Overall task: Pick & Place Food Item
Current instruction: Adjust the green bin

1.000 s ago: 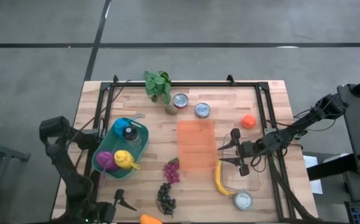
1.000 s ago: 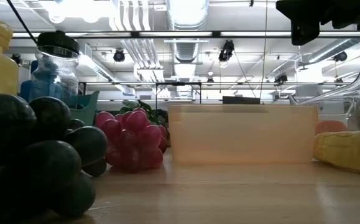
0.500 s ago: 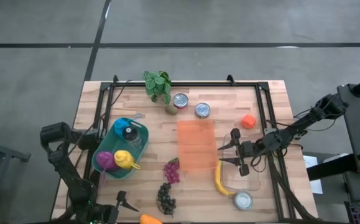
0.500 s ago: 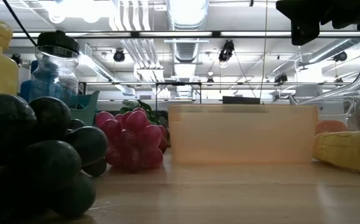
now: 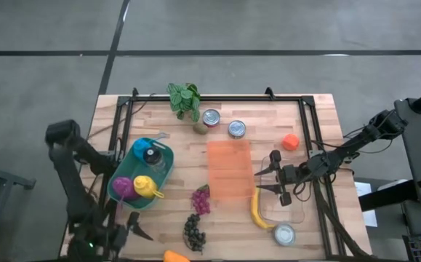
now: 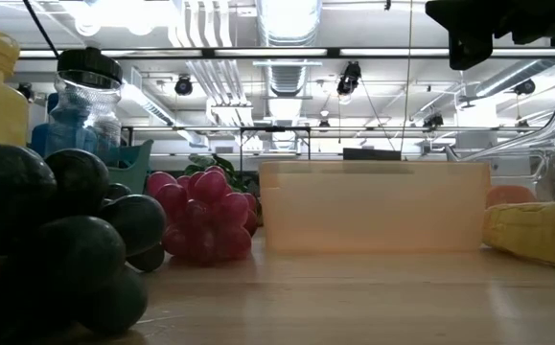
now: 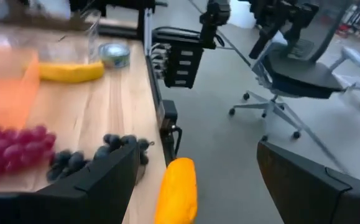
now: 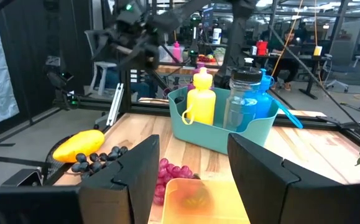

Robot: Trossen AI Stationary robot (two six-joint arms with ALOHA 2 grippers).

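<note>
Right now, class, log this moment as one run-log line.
left claw: open, near mango | right claw: open, beside banana | nothing held

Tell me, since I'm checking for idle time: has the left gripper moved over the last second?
Yes. In the high view the left gripper has slid slightly leftward along the table's near edge, away from the dark grapes, which stayed put.
</note>
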